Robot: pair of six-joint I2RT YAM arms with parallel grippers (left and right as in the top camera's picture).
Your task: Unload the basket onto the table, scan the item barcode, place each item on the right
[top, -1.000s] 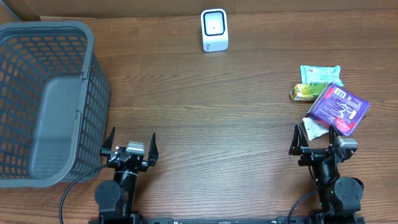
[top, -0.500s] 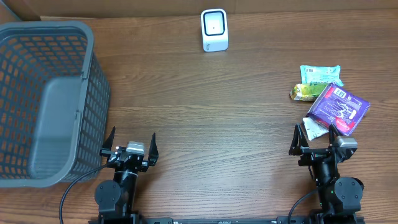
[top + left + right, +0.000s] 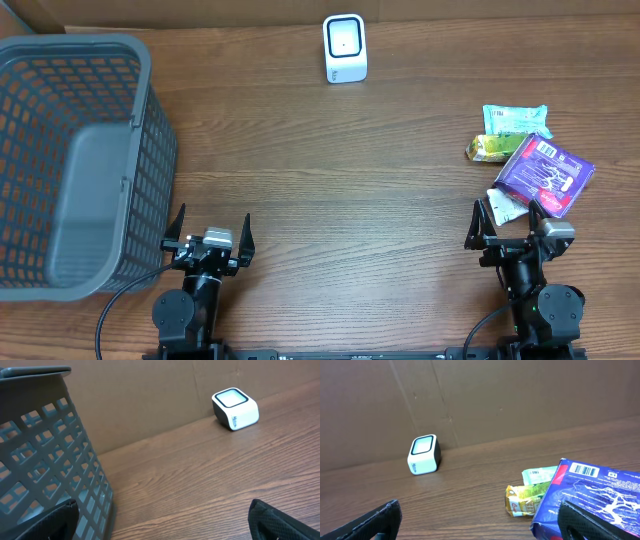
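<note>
Purple pack point(image 3: 545, 175) lies at right, just beyond right gripper point(image 3: 507, 225), overlapping smaller packets point(image 3: 512, 135). Flat, light, glossy, so likely slippery; carton or soft pouch, hard to tell. Grip the near edge, clear of barcode point(image 3: 582, 469). Right gripper and left gripper point(image 3: 211, 230) spread, empty. Scanner point(image 3: 345, 47) far centre.

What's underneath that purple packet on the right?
A white packet pokes out beneath the purple packet, at its near edge. A yellow-green wrapper meets its side. Anything fully covered is hidden.
</note>
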